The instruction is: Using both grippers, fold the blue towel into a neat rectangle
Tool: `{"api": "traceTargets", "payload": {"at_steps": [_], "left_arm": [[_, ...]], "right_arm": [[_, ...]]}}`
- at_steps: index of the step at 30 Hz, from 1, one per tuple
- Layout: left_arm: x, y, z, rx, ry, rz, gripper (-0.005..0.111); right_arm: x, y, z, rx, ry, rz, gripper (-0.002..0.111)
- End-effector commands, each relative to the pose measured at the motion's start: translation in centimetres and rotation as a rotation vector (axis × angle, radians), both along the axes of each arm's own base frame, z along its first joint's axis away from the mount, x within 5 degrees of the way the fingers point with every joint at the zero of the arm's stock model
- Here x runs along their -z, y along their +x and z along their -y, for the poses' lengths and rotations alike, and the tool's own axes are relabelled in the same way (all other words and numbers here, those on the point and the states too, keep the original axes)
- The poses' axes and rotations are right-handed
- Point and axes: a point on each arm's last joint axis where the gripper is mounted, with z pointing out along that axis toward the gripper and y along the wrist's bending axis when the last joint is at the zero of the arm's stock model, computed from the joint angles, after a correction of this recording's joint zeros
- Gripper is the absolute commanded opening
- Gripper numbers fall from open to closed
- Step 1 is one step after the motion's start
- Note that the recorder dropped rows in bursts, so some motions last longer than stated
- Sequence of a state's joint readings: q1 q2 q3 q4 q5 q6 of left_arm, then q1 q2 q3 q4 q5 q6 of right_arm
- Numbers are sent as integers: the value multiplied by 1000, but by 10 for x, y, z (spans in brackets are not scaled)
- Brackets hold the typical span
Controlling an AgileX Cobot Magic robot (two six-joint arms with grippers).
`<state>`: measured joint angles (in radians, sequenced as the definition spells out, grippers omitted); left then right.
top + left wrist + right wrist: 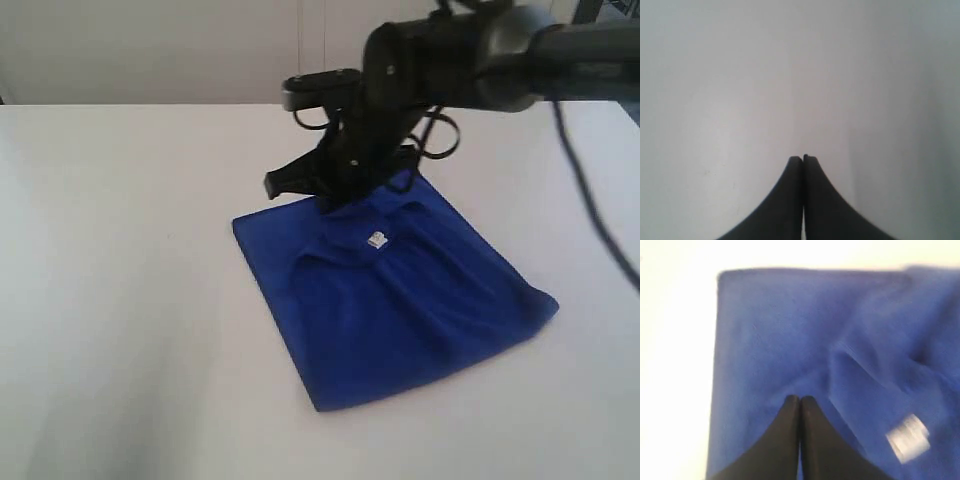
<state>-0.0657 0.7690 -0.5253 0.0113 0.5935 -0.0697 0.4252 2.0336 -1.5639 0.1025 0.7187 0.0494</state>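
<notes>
Blue towel lies folded on the white counter, about midway between the far and near edges and well apart from every corner. It is a soft, deep royal-blue cloth, doubled into a rough four-sided slab. One corner points toward the near edge, and its long sides run slantwise to the counter's edges. The top layer is not flat. Several shallow creases run across it, and a loose flap with a raised edge lies over the middle. A small white label sits on that upper layer, nearer the towel's far side. The side of the towel toward the counter's right edge looks rounded and puffy, like a fold rather than a cut hem.

The right arm, rounded black housing with looping black cables, reaches in over the towel's far side. The right gripper has its narrow black fingers pressed together with no gap, tips right over the blue cloth just beside the flap. Whether any cloth is caught between them cannot be told.

The left gripper is likewise closed tight, finger against finger. It is over bare, smooth, matte white counter and holds nothing.
</notes>
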Motion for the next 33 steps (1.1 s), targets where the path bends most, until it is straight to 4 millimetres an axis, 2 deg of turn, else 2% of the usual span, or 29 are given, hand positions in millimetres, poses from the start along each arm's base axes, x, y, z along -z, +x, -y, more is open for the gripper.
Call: {"api": "traceTargets", "payload": {"at_steps": [1,5,9,17,22,27,33], "left_arm": [[1,-2,-1,-5,-3,-6,0],[1,-2,-1,-5,-3,-6,0],[1,-2,-1,-5,-3,-6,0],[1,-2,-1,-5,-3,-6,0],[1,-2,-1,-5,-3,-6,0],[1,-2,-1,-5,-3,-6,0],[1,-2,-1,-5,-3,-6,0]], "right_arm": [[22,27,-24,-39,1,30,0],[43,44,-35,-27,27,-5,0],[58,53,-44,-26,78,-33,0],[72,59,-52,-27,117,-46,0],[89,62,-52,-21,106,-46,0],[94,72,-44,56,132,5,0],[89,90,-23,196,180,87,0]]}}
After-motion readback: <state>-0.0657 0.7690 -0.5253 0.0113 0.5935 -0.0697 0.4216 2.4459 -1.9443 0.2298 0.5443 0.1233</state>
